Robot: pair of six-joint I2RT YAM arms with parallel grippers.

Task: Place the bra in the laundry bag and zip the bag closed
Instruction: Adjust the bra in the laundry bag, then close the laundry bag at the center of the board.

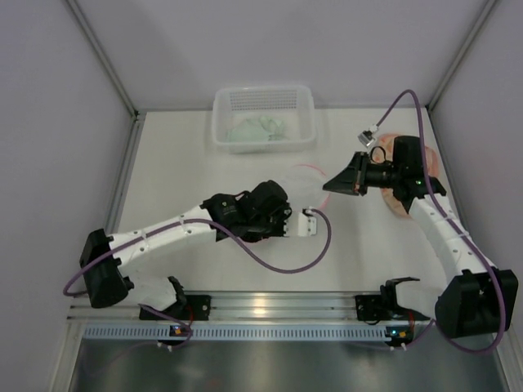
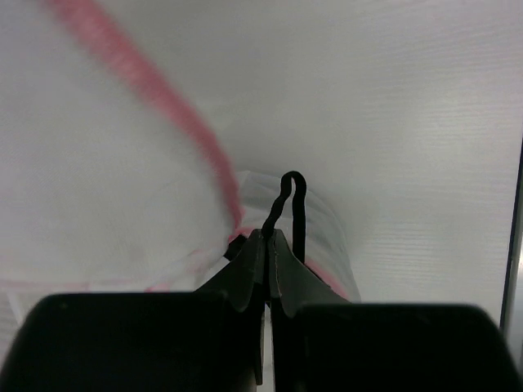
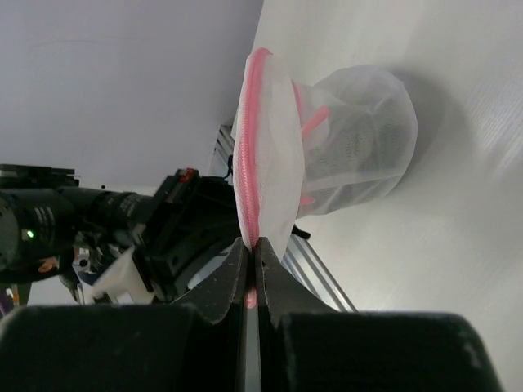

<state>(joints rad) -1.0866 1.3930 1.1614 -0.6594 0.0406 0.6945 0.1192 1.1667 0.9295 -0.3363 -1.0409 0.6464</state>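
Hangs limp and featherlight between both arms at mid-table: white mesh laundry bag (image 3: 359, 139). Best taken by the stiffer pink zip rim (image 3: 249, 147). Right gripper (image 3: 252, 269) clamped tight on that rim; left gripper (image 2: 268, 245) pinched on the thin black zip pull (image 2: 290, 200). Rim edge-up, bag's length trailing away from the right fingers. Probably the bra: peach fabric (image 1: 396, 206) half-hidden under the right arm, outside the bag.

a white table (image 1: 351, 261) sits enclosed by plain pale grey walls (image 1: 270, 41) under even light.

Lit brightly and evenly from above; faint soft shadow beside the laundry bag (image 3: 359, 139) on the white table (image 3: 458, 269). Blurred at close range in the left wrist view: pink trim (image 2: 163, 102).
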